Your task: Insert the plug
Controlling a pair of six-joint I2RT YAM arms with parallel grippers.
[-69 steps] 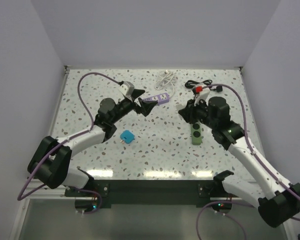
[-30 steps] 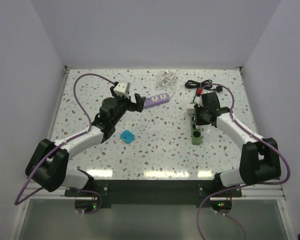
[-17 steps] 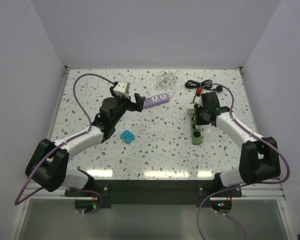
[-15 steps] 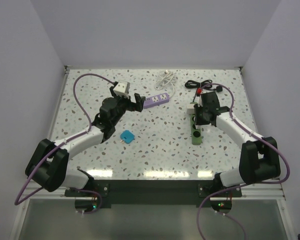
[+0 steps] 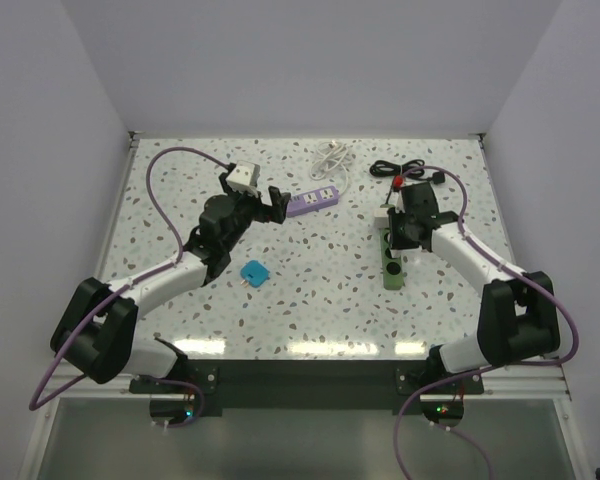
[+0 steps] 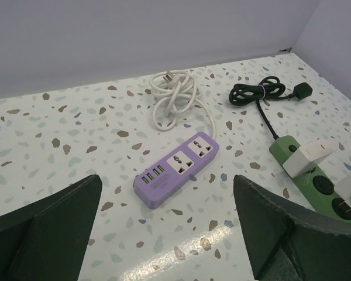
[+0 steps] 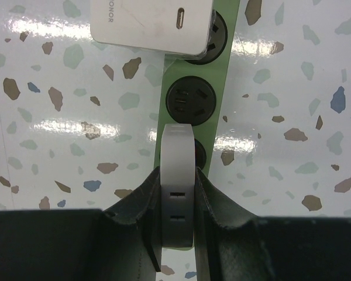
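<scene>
Right claw (image 7: 177, 196): both fingers (image 7: 146, 211) are clamped on the broad faces of a white plug (image 7: 177, 170), which the right wrist view shows edge-on and pointing down. The plug stands directly over the green power strip (image 7: 206, 117), covering most of one round socket; whether its pins have entered that socket cannot be told. The next socket (image 7: 190, 100) along the strip is uncovered. Beyond it, a white adapter (image 7: 152, 23) sits at the strip's far end. In the top view the green strip lies lengthwise on the right half of the speckled counter (image 5: 310, 300), with the right claw bent down over its far half.

Left claw (image 6: 167, 202): the two dark fingers (image 6: 47, 225) stand wide apart and hold nothing, raised above the counter. Between them, farther off, a purple power strip (image 6: 175, 170) lies at a slant, with two sockets and a row of small ports. Its white cable (image 6: 175, 96) is coiled behind it. A bundled black cable (image 6: 260, 93) lies to the right, near the back wall. A small blue object (image 5: 253, 272) rests on the counter close to the left arm, well apart from both strips.
</scene>
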